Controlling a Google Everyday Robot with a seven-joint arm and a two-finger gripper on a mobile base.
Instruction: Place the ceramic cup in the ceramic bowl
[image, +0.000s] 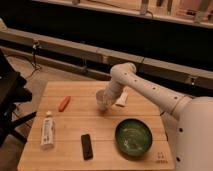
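Wooden worktop (65, 150): my end effector (102, 103) mid-worktop, open at the ceramic cup (101, 97); ceramic bowl (117, 137) at 4 o'clock from it.

The arm (145, 90) is smooth white, made of thick rounded tubes with a bulbous elbow and a row of small dark dots along 1 link. Its base is a broad white shell (197, 135). The gripper (103, 103) ends the arm, over the table's (60, 150) far middle.

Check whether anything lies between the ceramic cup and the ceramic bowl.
Nothing visible does. The gripper is at the ceramic cup; only bare table lies between it and the ceramic bowl.
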